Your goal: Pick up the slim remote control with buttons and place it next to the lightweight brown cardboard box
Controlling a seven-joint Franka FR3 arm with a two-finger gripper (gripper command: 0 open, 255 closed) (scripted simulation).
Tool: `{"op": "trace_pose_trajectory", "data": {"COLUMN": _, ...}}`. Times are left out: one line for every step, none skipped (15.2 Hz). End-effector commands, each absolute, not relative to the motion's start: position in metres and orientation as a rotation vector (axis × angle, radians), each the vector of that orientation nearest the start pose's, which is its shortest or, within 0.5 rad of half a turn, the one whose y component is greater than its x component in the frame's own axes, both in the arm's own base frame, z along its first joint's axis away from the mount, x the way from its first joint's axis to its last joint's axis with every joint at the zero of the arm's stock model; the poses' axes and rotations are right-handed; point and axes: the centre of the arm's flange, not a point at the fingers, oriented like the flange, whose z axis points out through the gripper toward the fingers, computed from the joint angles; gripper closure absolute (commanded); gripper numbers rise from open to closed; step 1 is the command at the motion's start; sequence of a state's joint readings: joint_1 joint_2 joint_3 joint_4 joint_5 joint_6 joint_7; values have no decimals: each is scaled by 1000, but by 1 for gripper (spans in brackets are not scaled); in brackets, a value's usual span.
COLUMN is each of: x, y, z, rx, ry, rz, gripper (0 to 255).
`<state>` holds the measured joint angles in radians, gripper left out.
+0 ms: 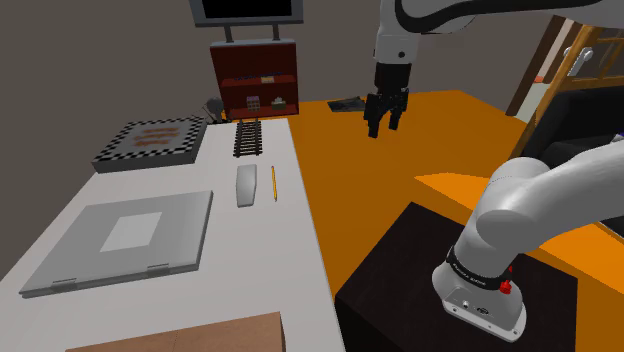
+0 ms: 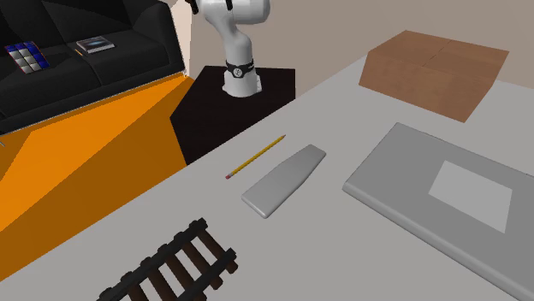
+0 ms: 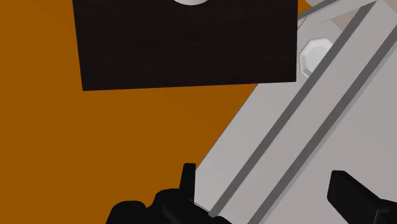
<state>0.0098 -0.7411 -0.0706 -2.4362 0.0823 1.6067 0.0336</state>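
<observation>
The slim remote control (image 1: 245,186) is drawn plain grey and lies flat on the pale table (image 1: 260,270), beside a yellow pencil (image 1: 274,183). In the second exterior view the remote (image 2: 285,179) lies between the pencil (image 2: 255,157) and a grey slab. The brown cardboard box (image 1: 190,335) sits at the table's near end in the shoulder view, and its top (image 2: 432,71) appears far right in the second exterior view. My gripper (image 1: 385,122) hangs open and empty over the orange floor, well off to the right of the remote. In the wrist view its fingers (image 3: 188,181) stand apart.
A flat grey slab (image 1: 125,238) lies between the remote and the box. A toy track piece (image 1: 249,138), a checkered box (image 1: 150,143) and a red shelf unit (image 1: 255,82) stand at the far end. The black stand (image 1: 450,290) is at lower right.
</observation>
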Motion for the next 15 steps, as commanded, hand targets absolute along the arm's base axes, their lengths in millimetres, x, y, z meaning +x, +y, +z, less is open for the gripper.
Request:
{"op": "trace_pose_trajectory", "data": {"x": 317, "y": -15, "z": 542, "rx": -3006, "ry": 121, "rz": 134, "gripper": 0}}
{"op": "trace_pose_trajectory", "data": {"x": 324, "y": -5, "z": 537, "rx": -3009, "ry": 147, "rz": 130, "gripper": 0}}
{"op": "trace_pose_trajectory", "data": {"x": 332, "y": 5, "z": 532, "rx": -3011, "ry": 173, "rz": 126, "gripper": 0}}
{"op": "trace_pose_trajectory", "data": {"x": 339, "y": 14, "z": 527, "rx": -3013, "ry": 200, "rz": 122, "gripper": 0}}
{"op": "trace_pose_trajectory", "data": {"x": 347, "y": 24, "z": 523, "rx": -3015, "ry": 226, "rz": 118, "gripper": 0}}
{"op": "trace_pose_trajectory", "data": {"x": 355, "y": 33, "z": 518, "rx": -3017, "ry": 252, "rz": 113, "gripper": 0}}
{"op": "trace_pose_trajectory", "data": {"x": 363, "y": 42, "z": 513, "rx": -3018, "ry": 279, "rz": 109, "gripper": 0}}
{"op": "trace_pose_trajectory", "data": {"x": 371, "y": 51, "z": 508, "rx": -3020, "ry": 305, "rz": 105, "gripper": 0}}
{"op": "trace_pose_trajectory", "data": {"x": 380, "y": 60, "z": 503, "rx": -3021, "ry": 331, "rz": 101, "gripper": 0}}
{"op": "trace_pose_trajectory", "data": {"x": 388, "y": 69, "z": 498, "rx": -3021, "ry": 358, "rz": 96, "gripper": 0}}
{"op": "trace_pose_trajectory", "data": {"x": 397, "y": 77, "z": 493, "rx": -3022, "ry": 384, "rz": 92, "gripper": 0}}
{"op": "trace_pose_trajectory", "data": {"x": 406, "y": 85, "z": 488, "rx": -3022, "ry": 411, "rz": 88, "gripper": 0}}
{"op": "trace_pose_trajectory", "data": {"x": 415, "y": 94, "z": 482, "rx": -3022, "ry": 438, "rz": 83, "gripper": 0}}
{"op": "trace_pose_trajectory", "data": {"x": 424, "y": 101, "z": 477, "rx": -3022, "ry": 464, "rz": 79, "gripper": 0}}
{"op": "trace_pose_trajectory", "data": {"x": 433, "y": 109, "z": 472, "rx": -3022, "ry": 491, "rz": 75, "gripper": 0}}
